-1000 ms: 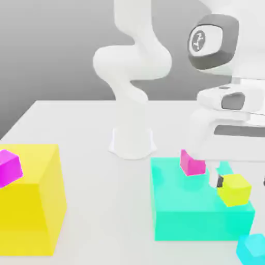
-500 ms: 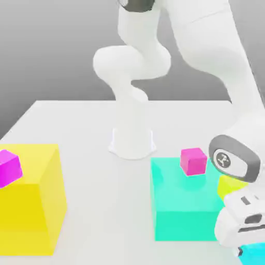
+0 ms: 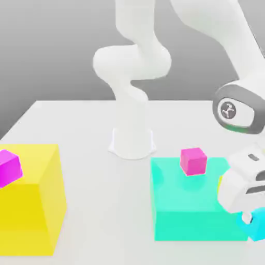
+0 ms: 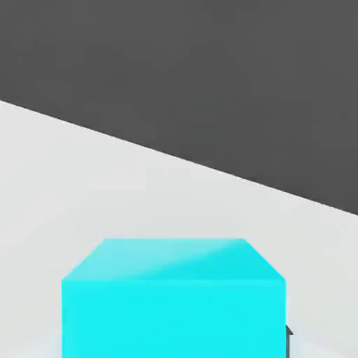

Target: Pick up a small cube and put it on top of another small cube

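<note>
The small cube [image 3: 247, 223], light cyan and matte, sits between the fingers of my gripper [image 3: 252, 225] at the exterior view's lower right, just right of the big turquoise block [image 3: 186, 207]. The gripper is shut on it and the cube appears raised a little off the table. In the hand view the same small cube [image 4: 175, 297] looms close and level, with white table behind it. A small magenta cube [image 3: 193, 160] rests on top of the turquoise block. A sliver of the small yellow cube [image 3: 221, 182] peeks out from behind my hand.
A big yellow block [image 3: 31, 202] stands at the exterior view's left with another magenta cube [image 3: 9, 166] at its upper left corner. The arm's white base [image 3: 132, 142] rises at the middle back of the white table [image 3: 93, 171].
The hand dropped from above the turquoise block to the cyan cube, closed on it, and has since risen slightly with the cube.
</note>
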